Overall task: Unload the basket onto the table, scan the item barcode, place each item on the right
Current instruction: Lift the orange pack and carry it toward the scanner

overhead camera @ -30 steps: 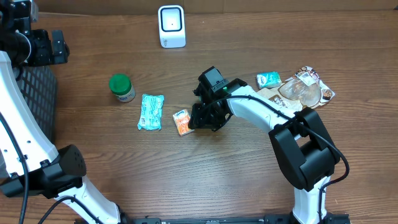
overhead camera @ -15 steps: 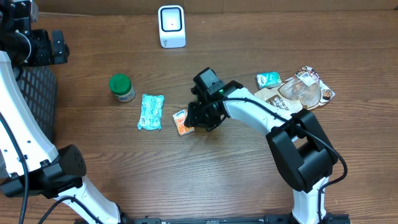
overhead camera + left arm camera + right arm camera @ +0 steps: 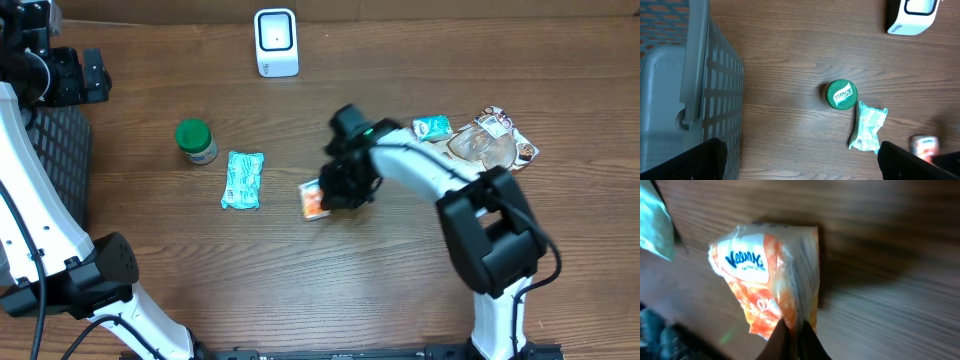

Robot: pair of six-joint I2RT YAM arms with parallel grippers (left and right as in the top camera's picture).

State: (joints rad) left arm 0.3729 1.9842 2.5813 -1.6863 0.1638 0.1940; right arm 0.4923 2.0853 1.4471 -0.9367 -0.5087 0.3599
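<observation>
Pinching the crinkly orange tissue pack (image 3: 765, 280) tight in my right pincer (image 3: 792, 337), I hold its soft, shiny wrapper over the streaky wooden table (image 3: 250, 270), near the flat teal packet (image 3: 242, 180).

Around pack (image 3: 314, 200), bare wood up to scanner (image 3: 275, 42) at 12 o'clock and across 5 to 7. Hemmed at 9 by pouch (image 3: 243, 179), at 10 by jar (image 3: 196, 141), at 2 to 3 by right arm (image 3: 420, 168) and wrappers (image 3: 495, 145); basket (image 3: 62, 160) well off at 9.
</observation>
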